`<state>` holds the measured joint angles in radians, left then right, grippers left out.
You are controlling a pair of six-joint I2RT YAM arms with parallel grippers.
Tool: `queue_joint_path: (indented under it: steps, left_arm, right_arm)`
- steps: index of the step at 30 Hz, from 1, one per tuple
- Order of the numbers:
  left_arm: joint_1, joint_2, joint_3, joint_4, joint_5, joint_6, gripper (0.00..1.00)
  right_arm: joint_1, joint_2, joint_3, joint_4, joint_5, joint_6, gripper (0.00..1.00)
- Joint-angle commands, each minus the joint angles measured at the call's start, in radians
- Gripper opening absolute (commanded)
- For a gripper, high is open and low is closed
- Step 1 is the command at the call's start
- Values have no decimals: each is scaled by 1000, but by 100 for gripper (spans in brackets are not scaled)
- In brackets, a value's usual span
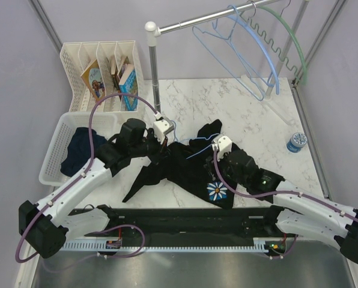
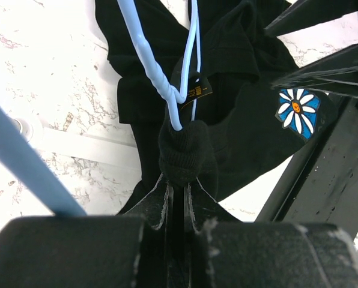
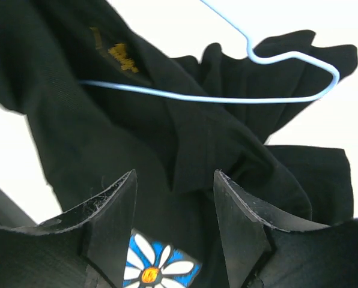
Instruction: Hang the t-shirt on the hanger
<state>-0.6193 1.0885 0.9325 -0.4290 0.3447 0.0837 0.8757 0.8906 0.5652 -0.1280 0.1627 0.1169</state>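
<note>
The black t-shirt (image 1: pixel 179 168) lies crumpled on the marble table, its daisy print (image 1: pixel 215 191) toward the near edge. The thin light-blue wire hanger (image 1: pixel 198 149) rests across the shirt's upper part. My left gripper (image 1: pixel 163 147) is shut on a bunched fold of the t-shirt (image 2: pixel 182 150). The hanger's twisted neck (image 2: pixel 174 96) ends above that fold, and one arm runs down into it. My right gripper (image 3: pixel 174 177) stands open just above the shirt, nothing between its fingers, with the daisy (image 3: pixel 155 270) below them and the hanger's loop (image 3: pixel 275 99) further out.
A white basket (image 1: pixel 53 159) holding a dark navy garment (image 1: pixel 80 150) sits at the left. Behind it stands a white file organiser (image 1: pixel 104 66) with books. A rail on a pole (image 1: pixel 153 66) carries blue (image 1: pixel 251 54) and green (image 1: pixel 293 42) hangers. A small blue jar (image 1: pixel 297 142) stands at the right.
</note>
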Motion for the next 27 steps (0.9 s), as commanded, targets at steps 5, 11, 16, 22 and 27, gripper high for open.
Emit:
queue_joint_path:
  steps: [5,11,16,22,27]
  left_arm:
    - [3,-29,43,67,5,-38,2]
    - [3,-42,42,70,10,-48,2]
    - [6,-45,40,67,-7,-56,2]
    - [10,-91,16,53,28,-27,2]
    - [42,-131,11,9,60,-36,2]
  right_arm:
    - [26,146,18,200,210,0,57]
    - [25,241,38,225,224,-57,59]
    - [25,215,-11,248,183,-94,63]
    - [-39,174,-45,211,244,-109,21]
    - [-136,136,-36,157,173,-143,0]
